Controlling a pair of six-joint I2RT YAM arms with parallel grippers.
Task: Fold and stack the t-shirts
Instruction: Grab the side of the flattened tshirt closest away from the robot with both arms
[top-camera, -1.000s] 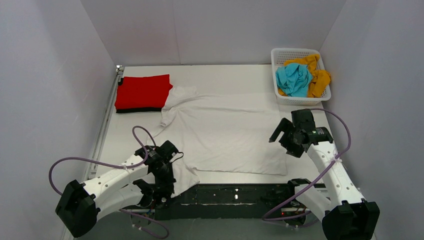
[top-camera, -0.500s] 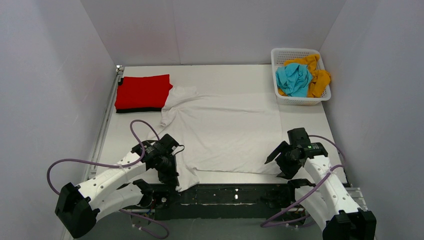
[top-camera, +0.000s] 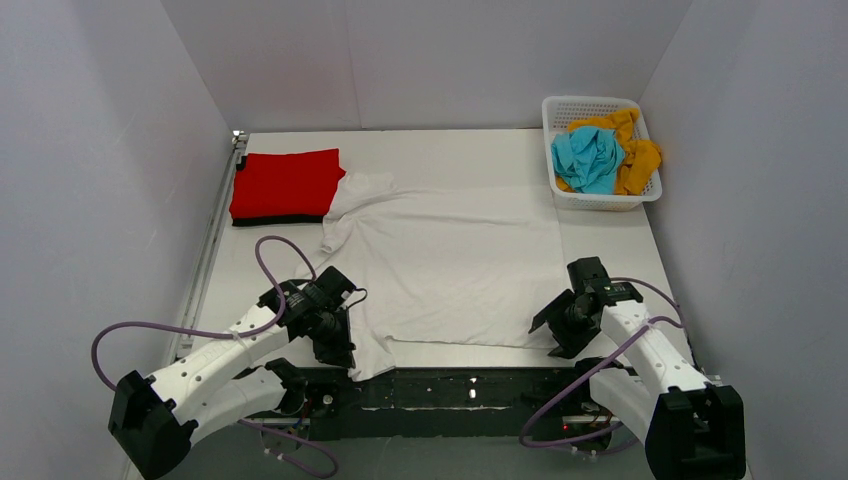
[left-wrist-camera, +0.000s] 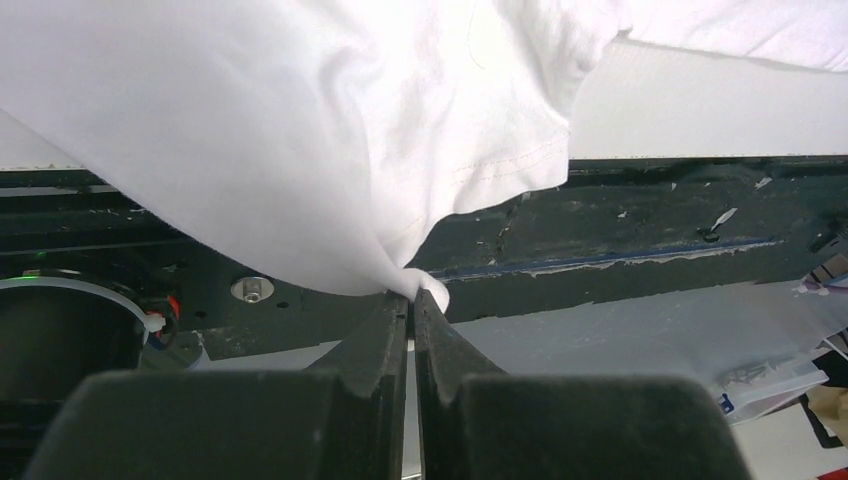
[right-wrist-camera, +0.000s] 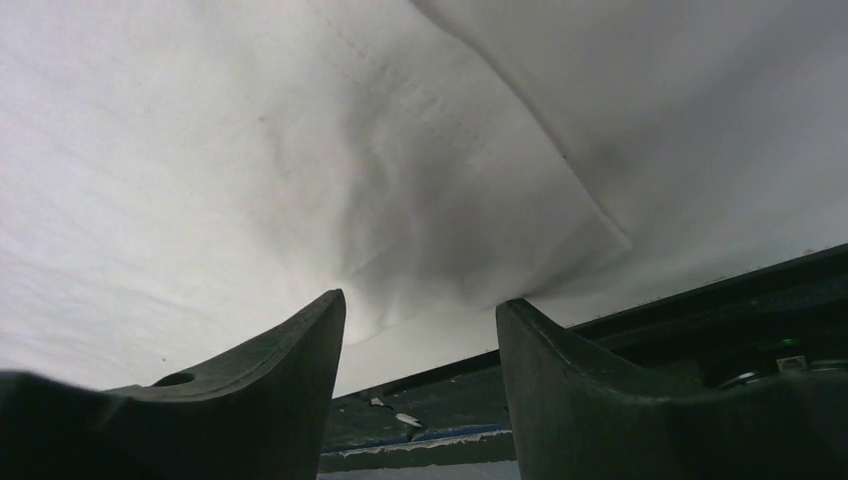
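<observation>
movement on the right side: my right claw (top-camera: 549, 335) has dropped from higher up the desk (top-camera: 450, 150), where it hung a second ago, down to the near right corner of the white shirt (top-camera: 450, 265). its fingers were wide apart on the way down and have been narrowing since. in the wrist view they are still spread, one on each side of that corner, and no cloth is pinched between them yet.

my left claw (left-wrist-camera: 412, 303) has hardly shifted. it stays pressed together on the near left corner of the same shirt, at the sleeve end, and the cloth bunches into a point right at the tips. that corner hangs just past the desk's front edge, over the dark rail.

the rest of the white shirt has not moved: it lies spread flat across the middle of the desk, its collar end toward the folded red shirt (top-camera: 287, 183). the red one sits on top of the black shirt (top-camera: 265, 219) at the far left. the teal shirt (top-camera: 587, 158) and mustard shirt (top-camera: 640, 160) are still crumpled in the basket (top-camera: 597, 103) at the far right.

my read: two shirts are stacked and this is the third. once the right side bites, i have both near corners and can carry that edge over for the first fold.
</observation>
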